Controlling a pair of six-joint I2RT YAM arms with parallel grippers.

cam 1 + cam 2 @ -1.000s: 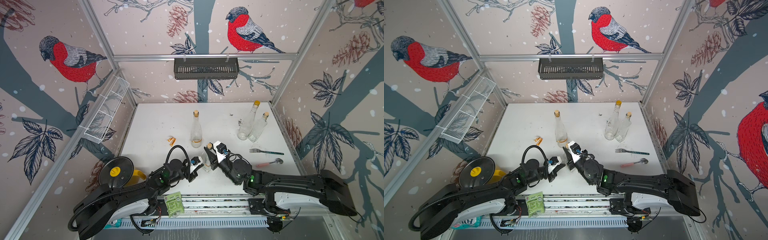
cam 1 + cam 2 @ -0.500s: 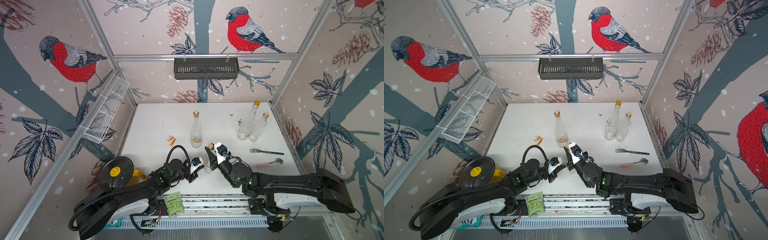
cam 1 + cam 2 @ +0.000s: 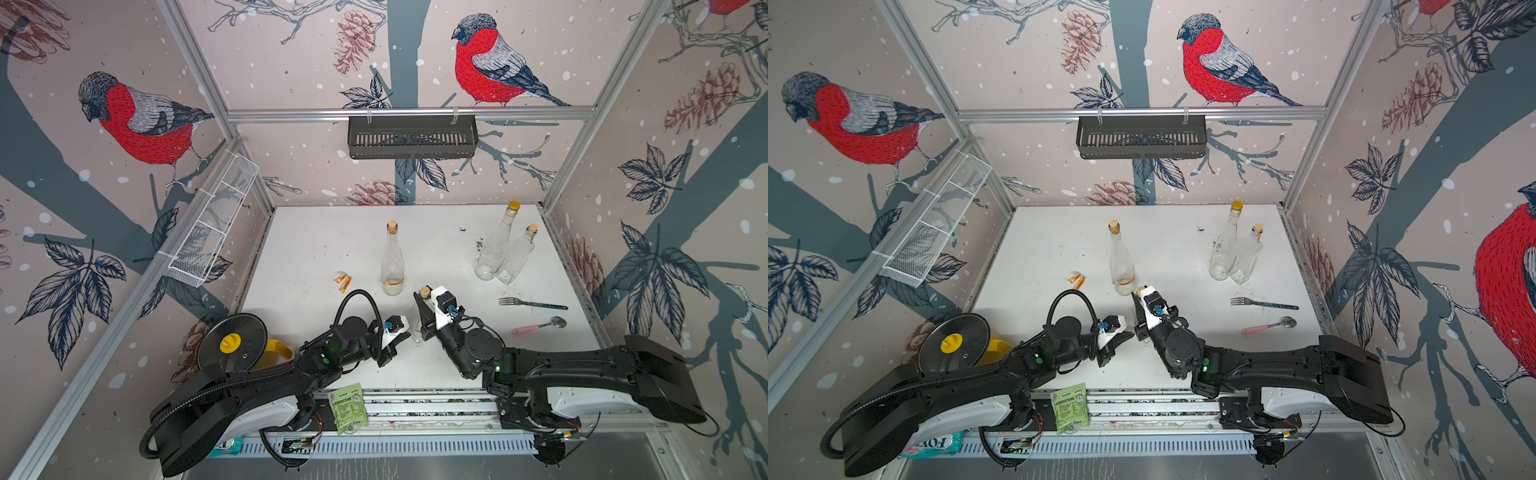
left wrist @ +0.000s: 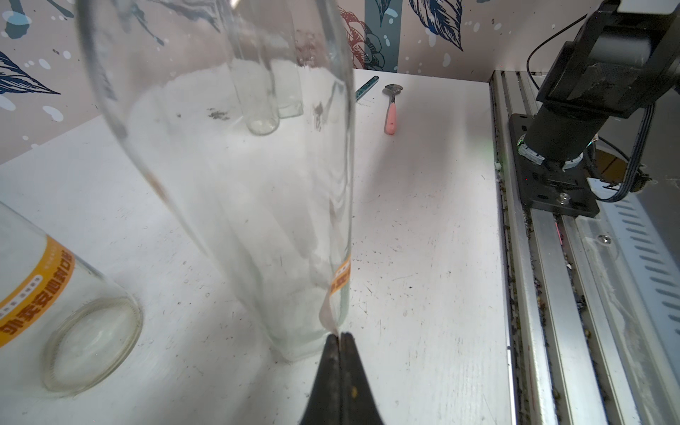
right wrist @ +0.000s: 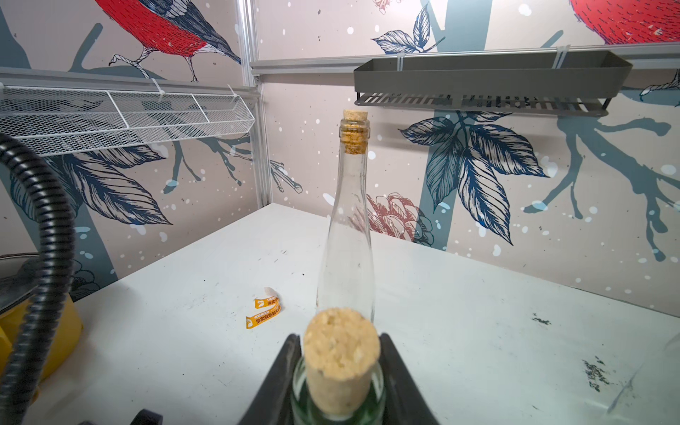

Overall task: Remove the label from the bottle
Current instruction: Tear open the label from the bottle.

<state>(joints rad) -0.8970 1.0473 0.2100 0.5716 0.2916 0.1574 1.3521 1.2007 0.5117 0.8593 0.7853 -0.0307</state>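
Right end effector (image 5: 339,336) clamped below cork (image 5: 340,368) | bottle (image 4: 239,184) near-vertical, cork end up

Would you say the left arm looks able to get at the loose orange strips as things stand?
Probably not yet: the left tool is shut on the label of the bottle. Nothing seems to stand between it and the strips, though.

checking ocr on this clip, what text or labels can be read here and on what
"FOX", rest hidden: white packet.
"外卖安心封口", roughly: orange band on the standing bottle.
Too small: print on the green packet.
Blurred: loose strips on the table.
Edge-on, unreadable: label pinched by the left gripper, on the bottle the right gripper holds.
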